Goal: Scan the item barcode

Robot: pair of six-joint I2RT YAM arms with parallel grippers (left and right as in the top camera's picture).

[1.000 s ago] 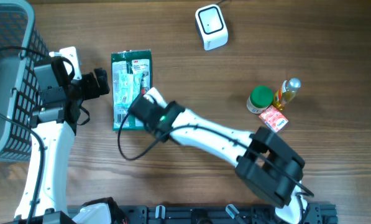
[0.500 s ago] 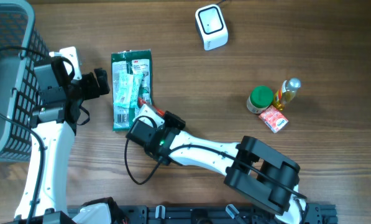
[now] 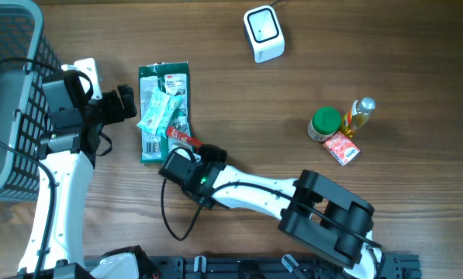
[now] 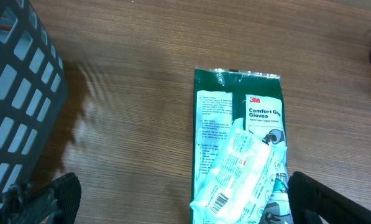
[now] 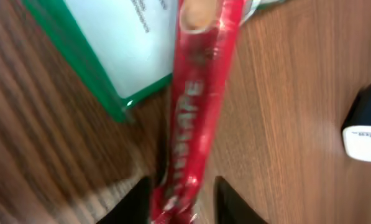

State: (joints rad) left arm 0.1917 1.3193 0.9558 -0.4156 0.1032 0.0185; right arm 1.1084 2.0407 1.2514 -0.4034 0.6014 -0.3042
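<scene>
one basket (image 3: 18, 54), one scanner (image 3: 263, 32), one jar (image 3: 325, 122), one bottle (image 3: 361, 113), four packets (image 3: 166, 81)

The right gripper (image 5: 179, 196) is drawing back off the green glove pack (image 3: 174, 76), its jaws parting after being shut, while the right arm (image 3: 254, 187) is folding in tighter at the elbow. A red stick pack (image 3: 183, 138) is now showing between the jaws, and the clear packet (image 3: 157, 114) atop the glove pack is lying slanted rather than straight.
</scene>
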